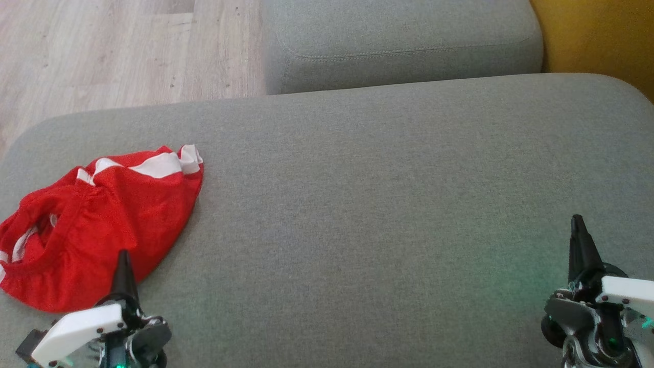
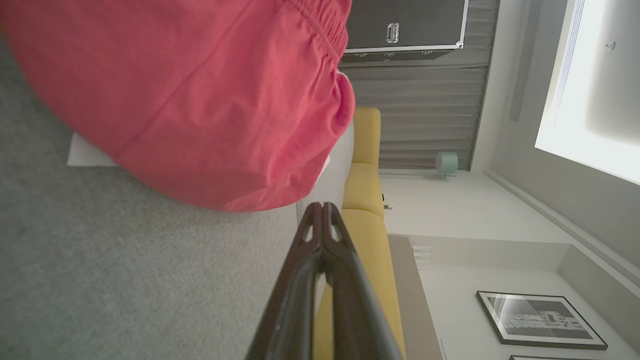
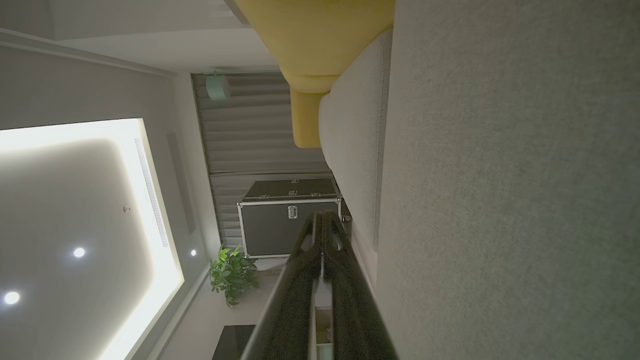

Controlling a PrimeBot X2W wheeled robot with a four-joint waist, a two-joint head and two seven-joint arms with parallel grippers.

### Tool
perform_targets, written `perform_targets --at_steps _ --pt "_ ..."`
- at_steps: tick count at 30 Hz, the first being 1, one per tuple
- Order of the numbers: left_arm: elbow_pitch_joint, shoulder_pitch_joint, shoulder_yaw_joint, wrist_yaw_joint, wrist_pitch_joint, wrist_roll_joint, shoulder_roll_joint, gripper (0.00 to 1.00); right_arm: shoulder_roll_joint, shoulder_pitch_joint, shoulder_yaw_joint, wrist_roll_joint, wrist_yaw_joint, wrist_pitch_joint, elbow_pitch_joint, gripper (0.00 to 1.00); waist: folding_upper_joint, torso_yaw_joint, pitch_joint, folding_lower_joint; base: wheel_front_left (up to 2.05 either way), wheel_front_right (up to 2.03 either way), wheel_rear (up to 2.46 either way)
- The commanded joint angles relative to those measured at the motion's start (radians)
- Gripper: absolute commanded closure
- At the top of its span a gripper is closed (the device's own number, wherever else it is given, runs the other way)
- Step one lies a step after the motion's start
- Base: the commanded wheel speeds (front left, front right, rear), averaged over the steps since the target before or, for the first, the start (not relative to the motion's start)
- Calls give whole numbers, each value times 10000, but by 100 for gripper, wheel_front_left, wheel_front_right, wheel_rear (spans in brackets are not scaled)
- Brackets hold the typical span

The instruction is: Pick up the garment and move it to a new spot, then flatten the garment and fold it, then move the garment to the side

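Red garment just ahead of left gripper, clenched | right gripper clenched, well apart

The red shorts run off the head view's left edge, at the sofa seat's left end. The left gripper hides part of their near edge.
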Motion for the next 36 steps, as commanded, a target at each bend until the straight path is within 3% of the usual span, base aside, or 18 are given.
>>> perform_targets --at_steps 1,26,27,36 --pt "-285 -500 349 -65 72 88 47 100 -60 -520 212 -27 -7 57 -313 100 -1 0 0 0 0 0 0" --pt "-285 -500 349 -65 72 88 47 100 -60 -520 213 -26 -7 57 -313 100 -1 0 0 0 0 0 0" --pt "-2 -1 -1 0 -2 1 0 0 0 -1 3 1 0 0 -2 0 -1 0 0 0 0 0 0" --pt "512 304 -250 8 -162 84 -15 0 38 366 190 -54 0 -129 478 0 -1 10 -51 0 0 0 0"
